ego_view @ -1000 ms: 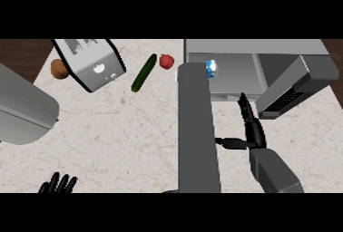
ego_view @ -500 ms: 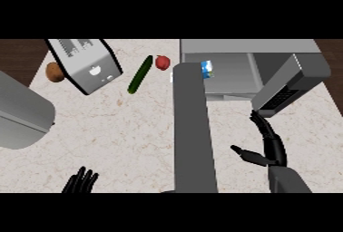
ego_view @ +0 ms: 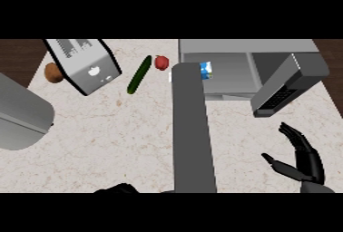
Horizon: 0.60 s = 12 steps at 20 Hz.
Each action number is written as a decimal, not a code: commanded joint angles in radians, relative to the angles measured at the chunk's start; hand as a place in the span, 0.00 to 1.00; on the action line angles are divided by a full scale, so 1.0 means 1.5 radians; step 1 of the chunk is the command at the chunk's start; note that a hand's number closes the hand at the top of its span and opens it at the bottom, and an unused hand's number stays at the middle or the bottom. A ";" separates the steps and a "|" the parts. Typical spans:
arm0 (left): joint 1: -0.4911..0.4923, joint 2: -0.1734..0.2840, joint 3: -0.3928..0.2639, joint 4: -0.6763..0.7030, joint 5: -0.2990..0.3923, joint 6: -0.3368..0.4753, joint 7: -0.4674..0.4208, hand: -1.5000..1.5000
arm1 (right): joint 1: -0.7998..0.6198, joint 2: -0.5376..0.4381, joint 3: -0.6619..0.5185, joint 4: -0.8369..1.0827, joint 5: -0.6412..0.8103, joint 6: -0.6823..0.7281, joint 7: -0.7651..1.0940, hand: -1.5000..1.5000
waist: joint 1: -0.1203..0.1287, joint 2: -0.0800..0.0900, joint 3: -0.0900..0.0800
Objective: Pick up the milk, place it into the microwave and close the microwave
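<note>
Right hand: the black right hand is low on the right, fingers close together and slightly curved, thumb out, holding nothing.
Left hand: only a dark bit of the left hand shows at the bottom edge; cannot tell how its fingers stand.
Milk: the small blue-and-white milk carton stands inside the grey box-shaped microwave, well beyond the right hand and to its left.
Door: the grey microwave door hangs open, to the left of the right hand.
Far left of the right hand: a long green cucumber, a red pepper.

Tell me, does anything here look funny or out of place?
Yes: the microwave door hangs wide open across the counter, with the milk already inside. The right hand is open beside it, touching nothing. Nothing looks spilled or broken.
</note>
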 commanded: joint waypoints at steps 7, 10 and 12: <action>-0.119 -0.081 -0.009 0.112 -0.074 0.080 0.029 1.00 | 0.089 -0.065 -0.042 -0.040 -0.069 0.108 -0.034 0.00 | 0.007 0.002 0.000; -0.246 -0.105 -0.024 0.221 -0.085 0.141 0.045 1.00 | 0.085 -0.079 -0.042 -0.038 -0.071 0.109 -0.031 0.00 | 0.003 0.003 0.001; -0.260 -0.087 0.011 0.194 -0.070 0.070 0.064 1.00 | 0.133 -0.112 -0.044 -0.050 -0.081 0.164 -0.047 0.00 | 0.002 0.002 0.001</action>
